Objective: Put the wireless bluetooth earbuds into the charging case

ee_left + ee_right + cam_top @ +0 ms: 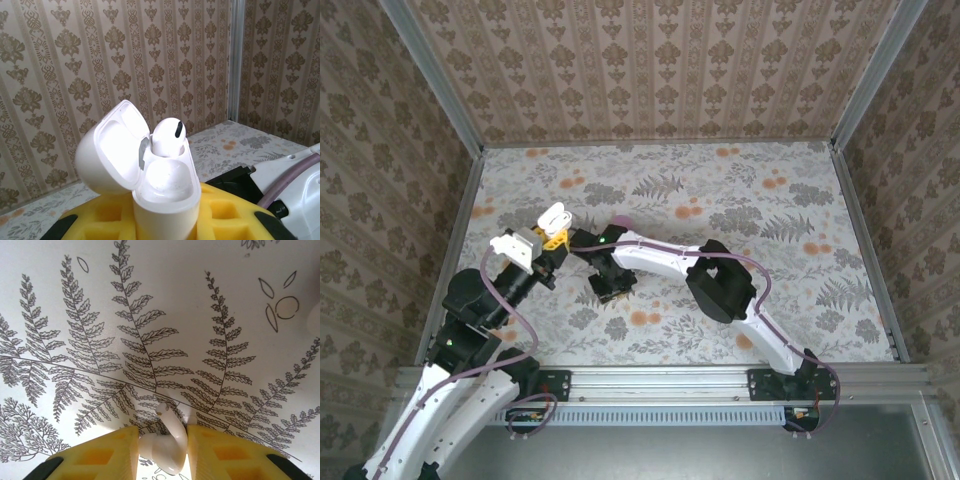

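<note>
Left fingers [230, 215] clamped on open charging case [167, 197], one earbud [167, 136] seated; right fingers [100, 455] pinching second earbud [167, 452] near desk [150, 290].

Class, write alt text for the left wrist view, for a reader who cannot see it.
An open charging case stands upright between the left gripper's yellow pads, lid tipped back to the left, with one earbud sitting in it. Patterned wallpaper behind.

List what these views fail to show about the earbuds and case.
Left wrist: the charging case has its base hidden by the left gripper's yellow fingers and cut by the bottom edge.
Right wrist: the loose earbud has its far side hidden.
Top: the charging case is too small for detail; the right gripper hides the loose earbud.
</note>
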